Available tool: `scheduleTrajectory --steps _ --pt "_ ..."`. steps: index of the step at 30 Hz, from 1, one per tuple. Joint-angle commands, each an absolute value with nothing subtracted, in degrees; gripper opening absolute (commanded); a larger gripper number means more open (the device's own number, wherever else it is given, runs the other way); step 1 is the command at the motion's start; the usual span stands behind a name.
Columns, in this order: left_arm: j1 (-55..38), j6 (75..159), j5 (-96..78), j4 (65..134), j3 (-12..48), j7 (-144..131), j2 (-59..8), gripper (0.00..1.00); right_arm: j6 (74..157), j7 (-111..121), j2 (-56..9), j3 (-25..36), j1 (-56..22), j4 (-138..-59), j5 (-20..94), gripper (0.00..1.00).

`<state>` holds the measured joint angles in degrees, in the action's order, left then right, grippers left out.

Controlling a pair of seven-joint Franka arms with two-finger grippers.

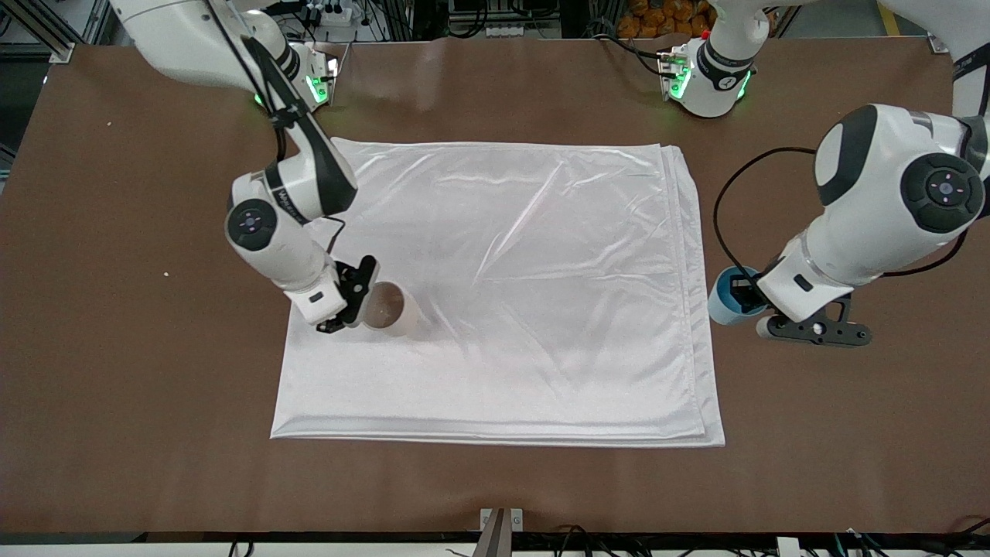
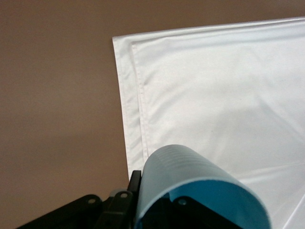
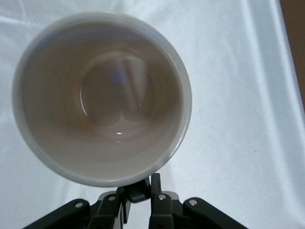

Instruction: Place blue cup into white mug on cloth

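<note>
The blue cup (image 1: 727,296) hangs in the left gripper (image 1: 754,298), pinched by the rim with one finger inside the mouth, over bare table just off the cloth's (image 1: 541,255) edge at the left arm's end. It looks tipped: in the left wrist view the blue cup (image 2: 190,186) shows its curved side and its opening together, so its long axis leans rather than standing plumb, with the mouth turned toward the wrist.

The white mug (image 1: 389,307) is held upright above the cloth, near the corner at the right arm's end, mouth up and long axis vertical. The right gripper (image 1: 357,298) is pinched onto its wall, and the right wrist view looks straight down into the white mug (image 3: 102,98), which is empty.

The coming move turns on one line: the mug lies across nearly the whole width of the cloth from the cup, toward the right arm's end, at much the same nearness to the front camera. I judge the right arm is to carry the mug along that line, and the left arm then to bring the cup's axis upright over the mug's mouth.
</note>
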<state>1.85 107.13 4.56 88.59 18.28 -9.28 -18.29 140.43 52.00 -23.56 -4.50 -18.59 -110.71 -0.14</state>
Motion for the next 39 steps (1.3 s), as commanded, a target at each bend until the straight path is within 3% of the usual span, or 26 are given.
scheduleTrajectory --steps 1,16,29,31,34,35,37,39 --pt "1.9 105.7 5.5 88.6 21.0 -13.9 -17.4 0.0 141.9 37.2 -23.3 -3.8 -24.1 -112.1 -7.1 0.0" --pt "-0.7 105.7 5.5 88.6 21.3 -17.9 -17.6 0.0 142.4 24.1 -31.9 -3.7 -31.7 -105.6 -11.3 0.0" --pt "-1.2 105.7 6.6 88.6 21.4 -19.9 -17.4 0.0 141.9 20.2 -34.4 -3.5 -35.0 -103.7 -11.7 0.03" --pt "-1.1 105.3 6.6 88.7 21.4 -21.4 -17.1 0.0 141.7 20.1 -34.4 -3.5 -35.2 -103.5 -11.7 0.11" --pt "-1.1 102.8 6.7 88.7 21.4 -24.9 -16.3 0.0 141.6 19.1 -34.4 -3.5 -35.2 -103.3 -11.7 0.33" --pt "-1.0 102.6 6.8 88.7 21.4 -25.0 -16.3 0.0 141.6 18.9 -34.4 -3.5 -35.2 -103.3 -11.7 0.43" --pt "-1.0 102.5 6.8 88.7 21.4 -25.0 -16.2 0.0 141.7 18.9 -34.3 -3.5 -35.3 -103.1 -11.7 0.75" --pt "-1.1 102.5 6.7 88.6 21.4 -25.0 -16.2 0.0 141.6 18.9 -34.0 -3.5 -35.5 -102.9 -11.6 0.89"
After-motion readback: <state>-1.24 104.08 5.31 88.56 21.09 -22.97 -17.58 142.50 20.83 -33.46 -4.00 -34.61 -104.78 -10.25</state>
